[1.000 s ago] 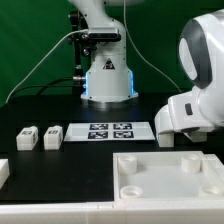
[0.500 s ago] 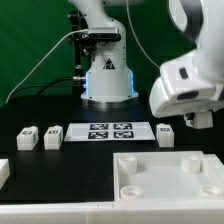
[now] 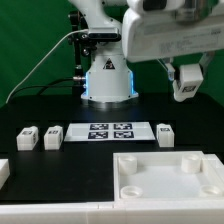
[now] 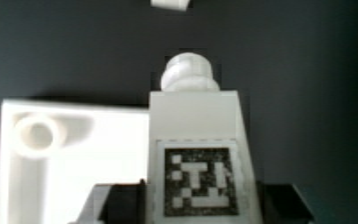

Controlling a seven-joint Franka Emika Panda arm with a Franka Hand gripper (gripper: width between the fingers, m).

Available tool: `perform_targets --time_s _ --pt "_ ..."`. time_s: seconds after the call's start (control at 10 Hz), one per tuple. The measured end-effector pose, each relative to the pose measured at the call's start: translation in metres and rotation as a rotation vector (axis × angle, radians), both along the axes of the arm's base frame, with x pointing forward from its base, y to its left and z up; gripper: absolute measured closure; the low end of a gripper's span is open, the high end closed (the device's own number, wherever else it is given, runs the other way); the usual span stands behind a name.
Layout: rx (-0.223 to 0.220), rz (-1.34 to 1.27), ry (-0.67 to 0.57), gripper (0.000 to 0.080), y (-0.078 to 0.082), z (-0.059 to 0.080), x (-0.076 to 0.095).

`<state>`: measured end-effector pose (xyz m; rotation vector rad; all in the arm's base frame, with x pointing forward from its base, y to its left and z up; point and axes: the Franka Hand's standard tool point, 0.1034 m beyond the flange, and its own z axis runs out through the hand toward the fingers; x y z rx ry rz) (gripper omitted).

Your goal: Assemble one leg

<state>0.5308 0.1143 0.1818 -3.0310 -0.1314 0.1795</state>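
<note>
**A:** The jaws are pinching the leg (image 4: 194, 150). One dark finger (image 4: 119, 205) sits on each side of it, the marker face is toward the wrist camera, and the rounded peg is at the far end.

**B:** And it's up in the air! In the exterior view the leg (image 3: 186, 84) hangs well above the black tabletop (image 3: 40, 105), toward the exterior view's right.

**A:** Down on that tabletop, the first loose leg (image 3: 27, 137) and the second loose leg (image 3: 52, 135) sit side by side. They are just off the marker board (image 3: 110, 131), at its end on the exterior view's left.

**B:** The third loose leg (image 3: 165, 133) is just beside the board's other end.

**A:** At the front lies the large white square piece (image 3: 170, 178). The wrist camera catches one of its corners, with the round recess (image 4: 43, 133), on the tabletop beyond the held leg.

**B:** At the back stands the white robot base (image 3: 107, 75).
</note>
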Motion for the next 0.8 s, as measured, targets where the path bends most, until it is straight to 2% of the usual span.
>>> perform_targets --time_s 0.1,0.2,0.3,0.5,0.7,0.8 --pt "0.003 -0.01 -0.131 0.0508 -0.001 -0.002 0.003" --pt "0.003 -0.017 -0.217 0.0508 -0.004 -0.005 -0.002" --pt "0.009 -0.023 -0.313 0.0508 -0.004 -0.005 0.0" --pt "0.021 -0.032 -0.442 0.0508 -0.005 -0.007 0.001" --pt "0.018 -0.03 -0.424 0.0507 -0.005 -0.011 -0.001" --pt "0.017 -0.003 -0.439 0.0507 -0.003 -0.023 0.012"
